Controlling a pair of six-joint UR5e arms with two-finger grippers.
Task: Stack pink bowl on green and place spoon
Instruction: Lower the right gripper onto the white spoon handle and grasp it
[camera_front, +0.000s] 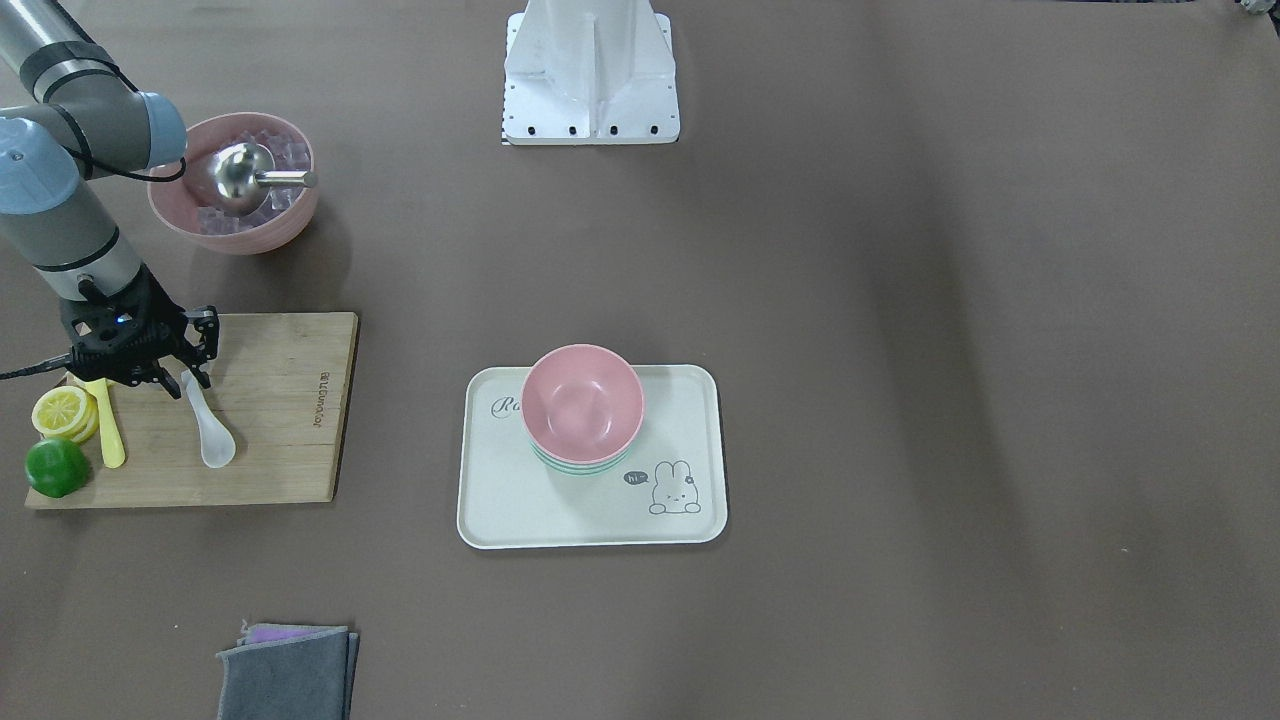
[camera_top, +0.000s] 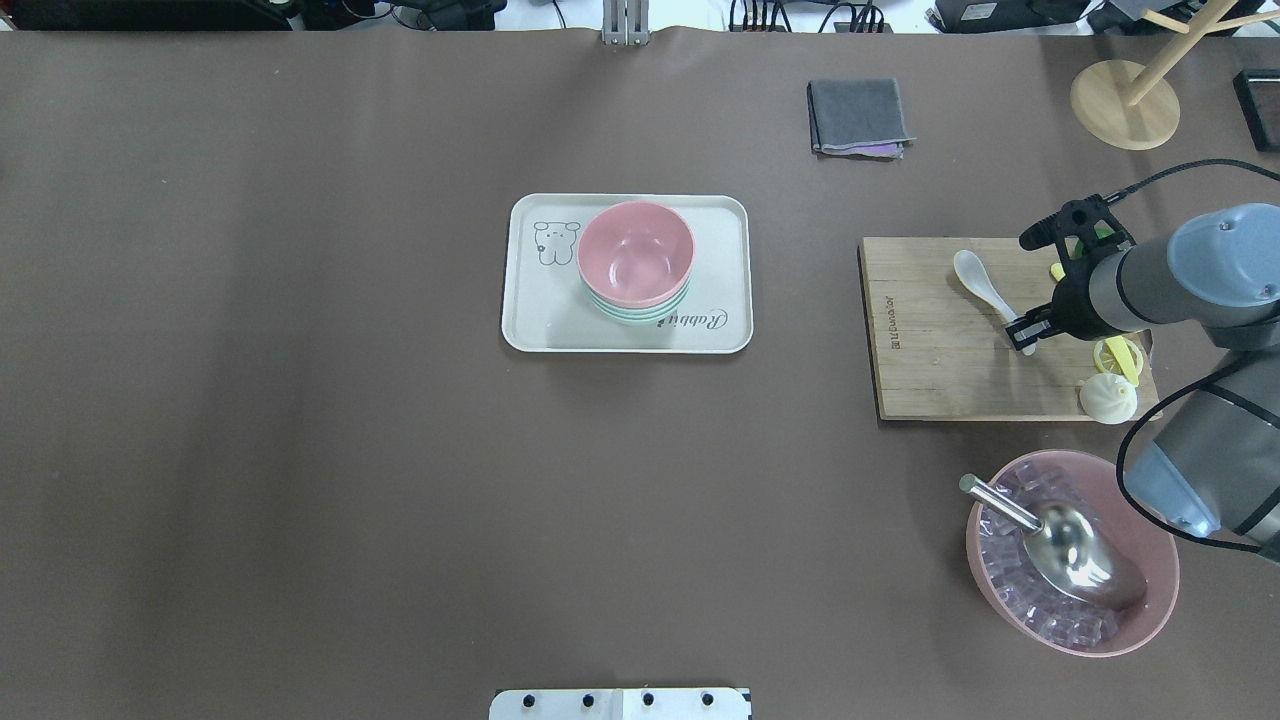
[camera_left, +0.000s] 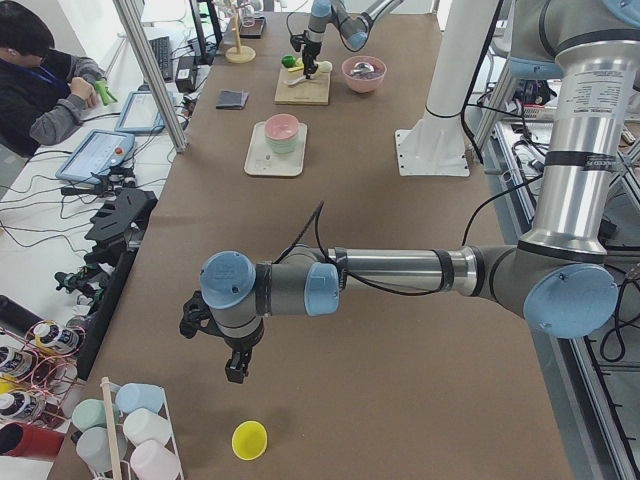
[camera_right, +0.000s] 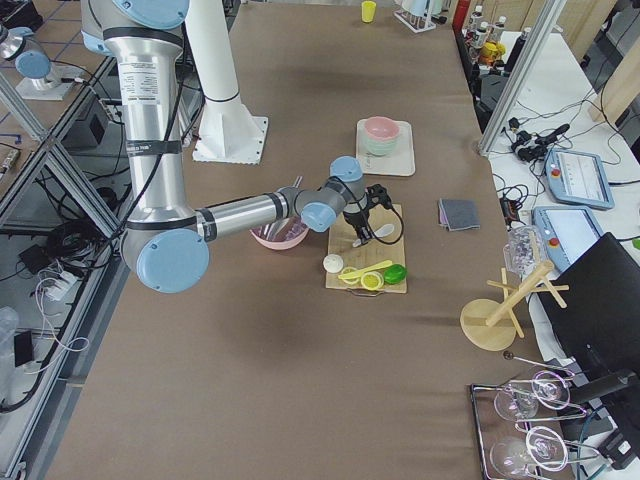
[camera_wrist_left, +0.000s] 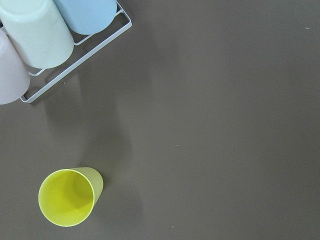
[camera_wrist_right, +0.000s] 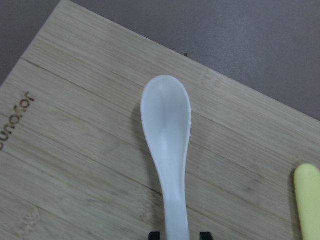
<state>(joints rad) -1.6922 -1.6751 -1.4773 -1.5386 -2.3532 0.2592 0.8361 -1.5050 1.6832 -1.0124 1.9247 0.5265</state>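
The small pink bowl (camera_front: 582, 400) sits nested on the stack of mint-green bowls (camera_front: 575, 466) on the cream tray (camera_front: 690, 400); the bowl also shows in the overhead view (camera_top: 635, 250). The white spoon (camera_front: 212, 435) lies on the wooden cutting board (camera_front: 280, 420). My right gripper (camera_front: 185, 375) is down at the spoon's handle end, its fingertips (camera_wrist_right: 155, 234) close on either side of the handle, and the spoon (camera_wrist_right: 167, 130) rests on the board. My left gripper (camera_left: 232, 368) hangs over bare table far from the tray; I cannot tell whether it is open or shut.
A yellow knife (camera_front: 108, 430), lemon slices (camera_front: 62, 410) and a lime (camera_front: 57, 467) lie on the board beside the spoon. A larger pink bowl (camera_front: 290, 225) with clear cubes and a metal scoop stands behind. A grey cloth (camera_front: 285, 675) lies nearby. A yellow cup (camera_wrist_left: 67, 197) stands below the left wrist.
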